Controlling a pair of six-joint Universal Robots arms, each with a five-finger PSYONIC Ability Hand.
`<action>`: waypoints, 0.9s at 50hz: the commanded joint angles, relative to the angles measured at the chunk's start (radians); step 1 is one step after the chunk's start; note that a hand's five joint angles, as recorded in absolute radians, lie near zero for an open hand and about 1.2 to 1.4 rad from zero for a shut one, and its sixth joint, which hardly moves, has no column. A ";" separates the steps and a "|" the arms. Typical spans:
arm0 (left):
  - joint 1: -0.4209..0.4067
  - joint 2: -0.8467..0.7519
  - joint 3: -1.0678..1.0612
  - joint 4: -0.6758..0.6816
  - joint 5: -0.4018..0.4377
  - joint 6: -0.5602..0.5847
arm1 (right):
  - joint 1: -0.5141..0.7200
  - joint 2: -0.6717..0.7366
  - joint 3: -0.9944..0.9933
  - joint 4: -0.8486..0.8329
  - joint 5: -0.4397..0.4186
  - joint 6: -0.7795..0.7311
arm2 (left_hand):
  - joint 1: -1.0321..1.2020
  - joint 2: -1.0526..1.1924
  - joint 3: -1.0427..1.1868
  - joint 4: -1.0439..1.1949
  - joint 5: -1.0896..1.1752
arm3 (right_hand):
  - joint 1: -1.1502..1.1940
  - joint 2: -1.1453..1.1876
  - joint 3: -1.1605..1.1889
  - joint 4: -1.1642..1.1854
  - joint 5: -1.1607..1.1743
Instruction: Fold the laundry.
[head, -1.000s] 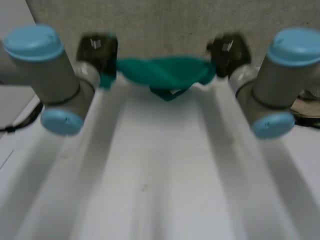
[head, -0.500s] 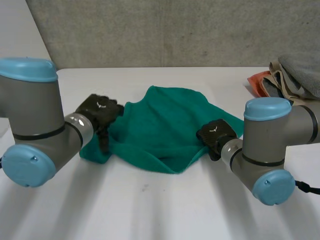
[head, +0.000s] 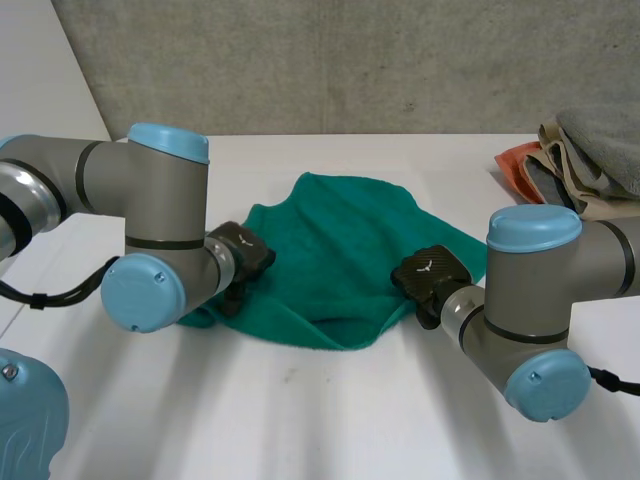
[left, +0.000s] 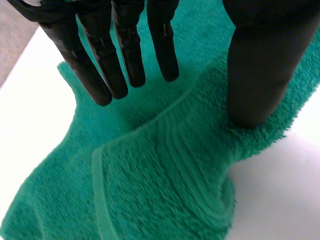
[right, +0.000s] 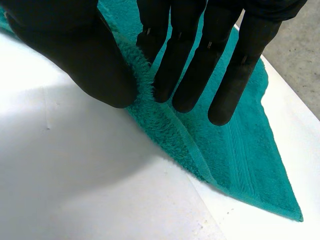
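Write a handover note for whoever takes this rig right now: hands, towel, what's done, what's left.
Left hand: open, fingers straight above the towel's left end, thumb resting on it.
Right hand: shut on the towel, pinching its right edge between thumb and straight fingers.
Towel: lying rumpled on the table between the arms.
Laundry pile: at the table's far right, untouched.
Done: towel is down on the table.
Left: flatten and fold it, then likely the pile.
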 joint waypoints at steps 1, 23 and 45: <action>0.015 0.010 -0.030 -0.009 -0.004 0.021 | 0.000 0.004 -0.004 -0.001 0.000 -0.005 | 0.138 0.143 0.142 0.141 0.142 | 0.266 0.217 0.205 0.195 0.196; 0.058 0.461 -0.224 0.123 0.043 -0.169 | -0.011 -0.103 -0.016 0.051 0.005 -0.035 | 0.825 0.830 0.829 0.828 0.828 | 0.266 0.217 0.205 0.195 0.196; -0.021 0.684 -0.209 0.154 0.043 -0.266 | -0.096 -0.154 -0.075 0.275 -0.018 0.614 | 0.825 0.830 0.829 0.828 0.828 | -0.800 -0.849 -0.862 -0.871 -0.870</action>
